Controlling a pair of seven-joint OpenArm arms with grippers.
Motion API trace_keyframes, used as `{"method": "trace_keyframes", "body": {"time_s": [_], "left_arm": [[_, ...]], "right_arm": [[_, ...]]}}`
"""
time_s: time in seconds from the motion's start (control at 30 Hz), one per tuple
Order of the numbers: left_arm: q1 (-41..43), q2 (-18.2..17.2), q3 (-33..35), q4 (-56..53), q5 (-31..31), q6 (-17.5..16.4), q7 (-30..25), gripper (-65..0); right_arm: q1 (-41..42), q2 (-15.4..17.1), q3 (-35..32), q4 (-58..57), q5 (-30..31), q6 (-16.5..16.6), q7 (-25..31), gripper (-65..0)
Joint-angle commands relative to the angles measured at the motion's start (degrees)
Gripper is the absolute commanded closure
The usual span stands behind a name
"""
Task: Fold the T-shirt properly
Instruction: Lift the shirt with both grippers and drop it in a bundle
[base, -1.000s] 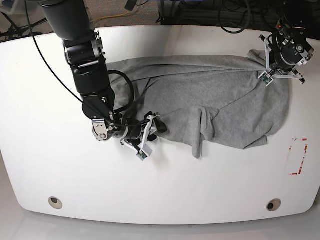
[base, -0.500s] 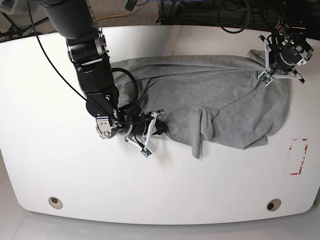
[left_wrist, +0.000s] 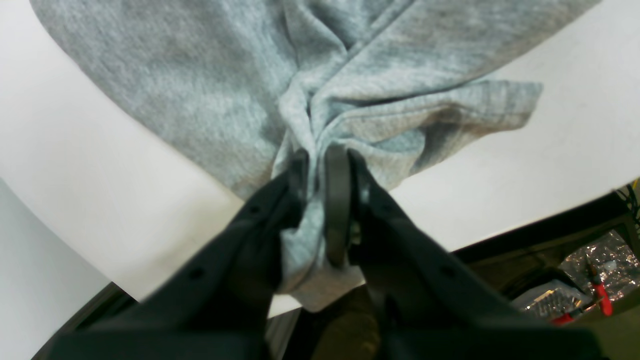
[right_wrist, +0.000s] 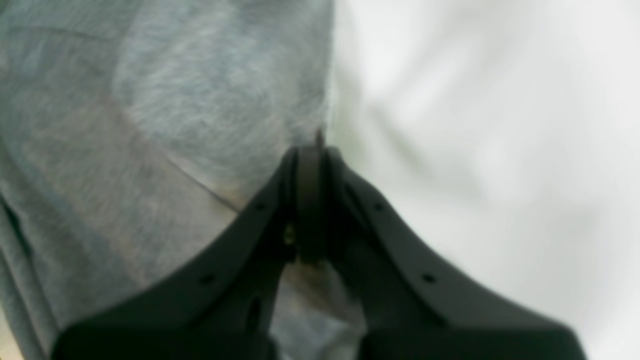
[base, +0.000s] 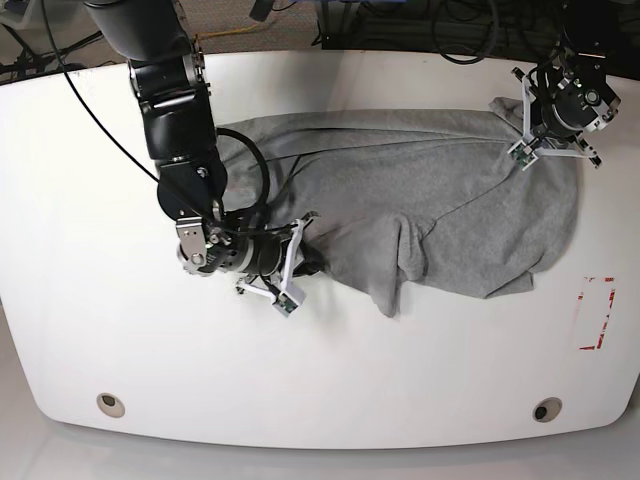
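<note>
Your grey T-shirt (base: 440, 200) lies rumpled across the white table (base: 90, 180), spread between both arms. Your left gripper (left_wrist: 320, 165) is clenched on a bunched fold at the shirt's far corner. Your right gripper (right_wrist: 310, 150) is closed on the shirt's near edge, pinching cloth between its jaws.

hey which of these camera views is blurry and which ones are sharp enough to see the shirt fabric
Right wrist view: soft all over, the right gripper and T-shirt smeared. Left wrist view: cloth weave crisp near the left gripper, whose near body is out of focus. Base view: evenly lit and sharp, with mild glare on the white table.
</note>
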Motion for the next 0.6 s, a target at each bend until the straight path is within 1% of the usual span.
{"method": "trace_keyframes", "body": {"time_s": [0.0,0.2,0.3,0.43,0.57], "left_arm": [[-1.89,-0.78,-0.40,1.01,0.17,0.27,-0.34,-0.1],[-3.74,-0.78,-0.40,1.36,0.17,0.27,-0.25,-0.1],[-5.67,-0.78,-0.23,1.36,0.17,0.27,-0.17,-0.1],[-10.33,-0.78,1.97,1.45,0.17,0.27,-0.17,-0.1],[-16.84,-0.60,4.17,1.45,0.17,0.27,1.15,-0.1]], "right_arm": [[1.04,1.24,2.02,6.18,0.59,-0.50,-0.69,0.0],[0.78,4.23,5.62,14.18,0.67,-0.59,-4.38,0.0],[1.04,5.72,7.47,15.23,0.67,-0.59,-4.73,0.0],[3.76,7.22,9.93,15.23,0.67,-0.32,-4.91,0.0],[7.37,9.59,10.02,15.41,0.76,-0.32,-4.91,0.0]]}}
